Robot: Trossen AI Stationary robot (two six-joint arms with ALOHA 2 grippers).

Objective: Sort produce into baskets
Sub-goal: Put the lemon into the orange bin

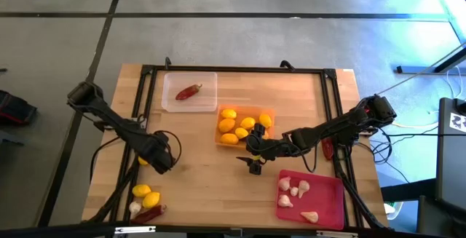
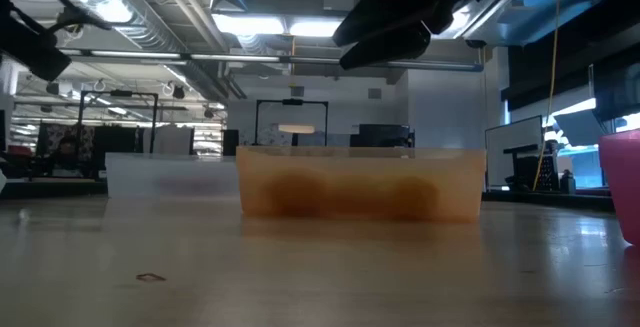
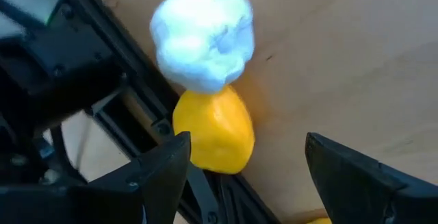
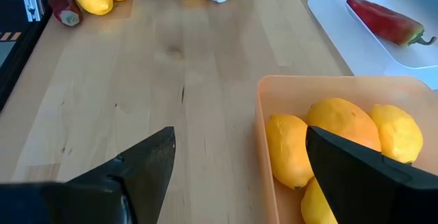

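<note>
The left gripper (image 1: 162,158) is held partly open just above the wooden table (image 1: 204,187), at its left edge, and nothing is gripped. In its wrist view a yellow oval lemon (image 3: 213,131) and a whitish garlic bulb (image 3: 202,33) are seen touching each other, close against the black frame rail (image 3: 147,114). A grasp on the lemon could go wrong here: judged from that contact, closing fingers could nudge the garlic bulb away or catch both items, and one finger could strike the rail. The rounded lemon could also slip out of the pads and roll.

At the near left corner a further lemon (image 1: 141,191), another beside it, a garlic bulb (image 1: 135,207) and a dark red elongated chili pepper (image 1: 149,214) are left unsorted, lying close together.

At the near right, the red-pink shallow plastic tray (image 1: 335,216) is filled with several garlic bulbs (image 1: 294,188).

The right gripper (image 1: 253,164) is held open and empty over bare wood near the table's middle, just beside the orange rectangular plastic tray (image 1: 271,111), in which six or so lemons (image 1: 239,127) are piled. A low sweep of this arm could knock that tray's wall.

Farthest, the clear translucent tray (image 1: 172,104) holds a single chili pepper (image 1: 188,92). Another dark red item, probably a chili pepper (image 1: 328,148), is seen by the right rail.
</note>
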